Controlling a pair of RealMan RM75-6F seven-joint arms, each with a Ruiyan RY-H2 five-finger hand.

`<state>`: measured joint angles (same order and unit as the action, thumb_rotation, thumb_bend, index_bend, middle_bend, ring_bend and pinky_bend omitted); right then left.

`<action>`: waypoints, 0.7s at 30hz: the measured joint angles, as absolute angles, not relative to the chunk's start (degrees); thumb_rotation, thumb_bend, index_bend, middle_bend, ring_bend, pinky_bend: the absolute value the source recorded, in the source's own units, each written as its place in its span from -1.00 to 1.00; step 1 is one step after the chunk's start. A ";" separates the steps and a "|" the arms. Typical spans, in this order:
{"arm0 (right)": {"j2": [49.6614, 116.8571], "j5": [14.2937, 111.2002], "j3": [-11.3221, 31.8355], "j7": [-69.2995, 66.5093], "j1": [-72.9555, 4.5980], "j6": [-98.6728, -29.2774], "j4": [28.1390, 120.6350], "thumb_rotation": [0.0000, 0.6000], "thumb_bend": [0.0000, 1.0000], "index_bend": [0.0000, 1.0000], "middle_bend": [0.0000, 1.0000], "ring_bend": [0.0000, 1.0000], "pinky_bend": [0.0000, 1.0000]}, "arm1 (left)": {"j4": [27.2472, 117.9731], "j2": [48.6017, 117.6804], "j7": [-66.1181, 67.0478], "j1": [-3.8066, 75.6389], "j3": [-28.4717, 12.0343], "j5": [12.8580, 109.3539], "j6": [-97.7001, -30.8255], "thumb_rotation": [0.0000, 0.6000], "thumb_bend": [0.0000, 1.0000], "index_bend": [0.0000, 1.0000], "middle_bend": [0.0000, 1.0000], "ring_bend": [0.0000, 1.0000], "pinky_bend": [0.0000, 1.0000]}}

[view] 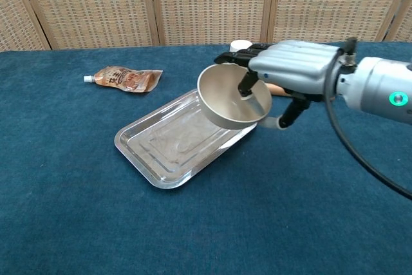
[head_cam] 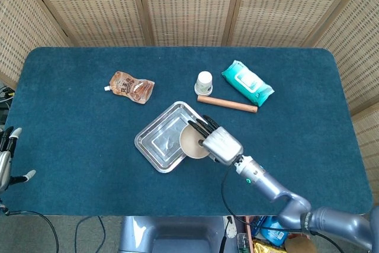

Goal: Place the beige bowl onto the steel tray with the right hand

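My right hand (head_cam: 219,144) (view: 290,72) grips the beige bowl (head_cam: 190,143) (view: 225,98) by its rim, fingers inside and thumb under the outer wall. The bowl hangs tilted, mouth facing up and to the right, above the right end of the steel tray (head_cam: 157,140) (view: 161,143). The tray lies flat on the blue cloth near the table's middle, and nothing lies in it. My left hand (head_cam: 6,158) shows only at the far left edge of the head view, off the table, fingers spread and holding nothing.
A brown sauce pouch (head_cam: 131,86) (view: 122,78) lies at the back left. Behind the tray stand a paper cup (head_cam: 204,82) (view: 241,45), a wooden rolling pin (head_cam: 227,103) and a teal wipes pack (head_cam: 247,82).
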<state>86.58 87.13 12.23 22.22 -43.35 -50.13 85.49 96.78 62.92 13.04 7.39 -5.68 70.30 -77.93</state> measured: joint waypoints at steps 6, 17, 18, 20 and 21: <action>93.55 77.18 16.12 30.24 -49.72 -44.61 80.97 1.00 -0.18 0.36 -1.00 -1.00 -1.00 | 96.56 62.90 13.24 7.67 -6.15 68.78 -77.47 1.00 -1.00 -1.00 -1.00 -1.00 -1.00; 103.61 60.37 19.02 45.21 -57.87 -42.55 69.99 1.00 -0.37 -0.09 -1.00 -1.00 -1.00 | 95.48 63.01 12.90 8.25 -6.78 66.47 -76.22 1.00 -1.00 -1.00 -1.00 -1.00 -1.00; 104.20 58.49 19.01 46.86 -58.54 -42.60 69.40 1.00 -0.44 -0.25 -1.00 -1.00 -1.00 | 95.42 63.02 12.90 8.28 -6.79 66.33 -76.13 1.00 -1.00 -1.00 -1.00 -1.00 -1.00; 104.51 55.66 18.90 49.50 -59.34 -42.68 68.99 1.00 -0.61 -0.62 -1.00 -1.00 -1.00 | 95.38 63.02 12.94 8.38 -6.77 66.22 -75.97 1.00 -1.00 -1.00 -1.00 -1.00 -1.00; 104.47 53.51 18.84 51.29 -59.81 -42.90 69.10 1.00 -0.64 -0.69 -1.00 -1.00 -1.00 | 95.44 62.99 12.91 8.39 -6.76 66.21 -75.98 1.00 -1.00 -1.00 -1.00 -1.00 -1.00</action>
